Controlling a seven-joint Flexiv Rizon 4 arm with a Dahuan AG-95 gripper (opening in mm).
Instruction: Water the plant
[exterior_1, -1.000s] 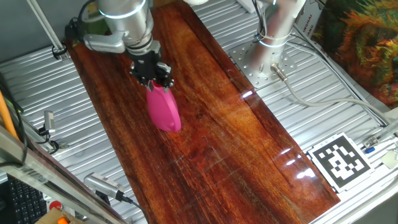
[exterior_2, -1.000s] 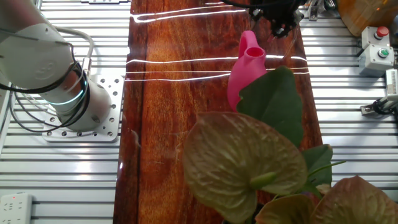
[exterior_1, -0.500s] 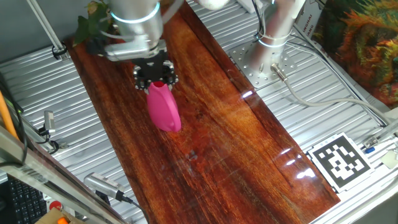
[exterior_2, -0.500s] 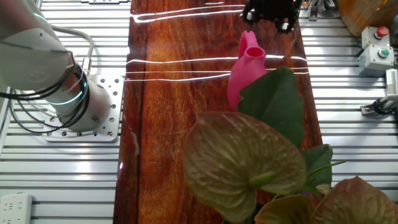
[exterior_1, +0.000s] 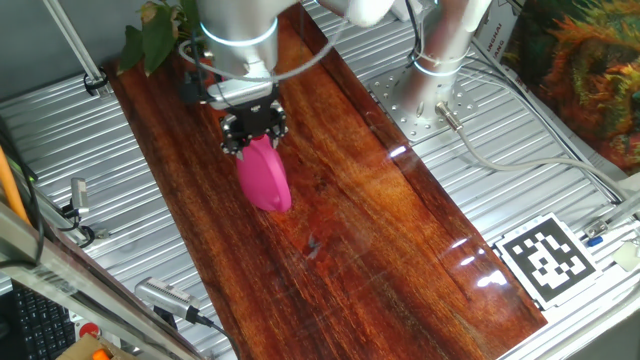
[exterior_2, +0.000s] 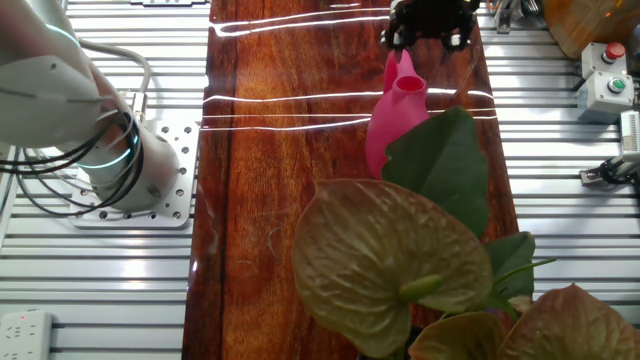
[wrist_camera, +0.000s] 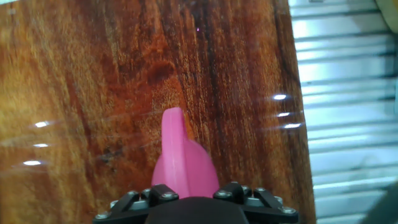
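Note:
The pink watering can (exterior_1: 264, 176) stands upright on the dark wooden board (exterior_1: 380, 230). My gripper (exterior_1: 254, 136) hangs right over the can's upper rear end, its fingers spread either side and open. From the other side the gripper (exterior_2: 426, 36) sits just behind the can (exterior_2: 393, 112). In the hand view the can's handle (wrist_camera: 175, 149) points away along the board, and the hand's black body (wrist_camera: 196, 210) hides the fingertips. The plant's dark-green leaves (exterior_1: 150, 28) show at the board's far left corner. Close to the other camera the plant (exterior_2: 440, 165) covers part of the can.
A second white arm's base (exterior_1: 440, 52) is bolted to a plate right of the board, with a cable running off it. A black-and-white marker tile (exterior_1: 548, 258) lies at the right. A printed orange-green picture (exterior_1: 590, 55) fills the top right corner. A button box (exterior_2: 610, 90) sits beside the board.
The hand has turned about its own axis and shifted slightly, settling over the can's upper end. The can has stayed in place.

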